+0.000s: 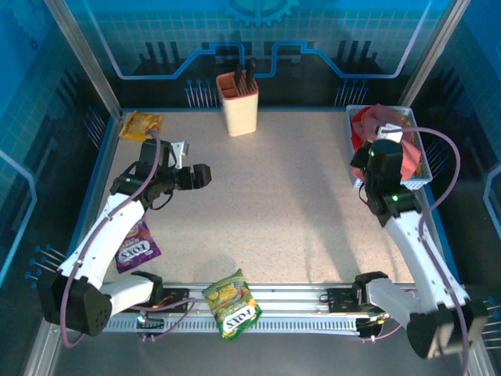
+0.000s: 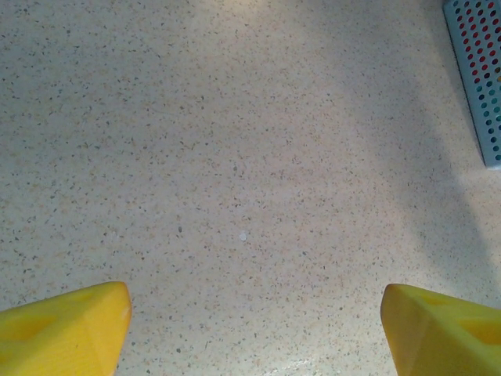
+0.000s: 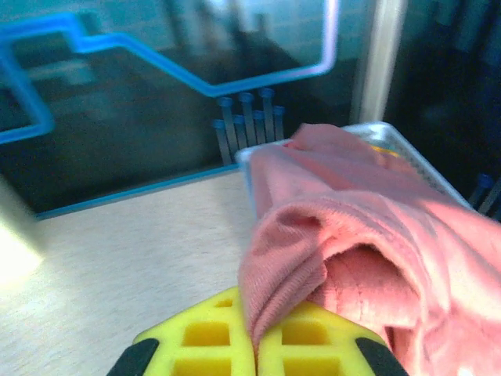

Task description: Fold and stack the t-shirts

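Two states: right gripper clamped onto dusty salmon-pink cloth t-shirt spilling over pale mesh basket; left gripper spread wide above speckled tabletop.

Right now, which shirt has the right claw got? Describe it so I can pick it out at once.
Go to the table's far right corner, where a pale perforated basket stands. Spilling over its rim is the dusty salmon-pink t-shirt, a fold pinched in the shut right claw. It is duller and paler than the bright red cloth and yellow cloth beside it.
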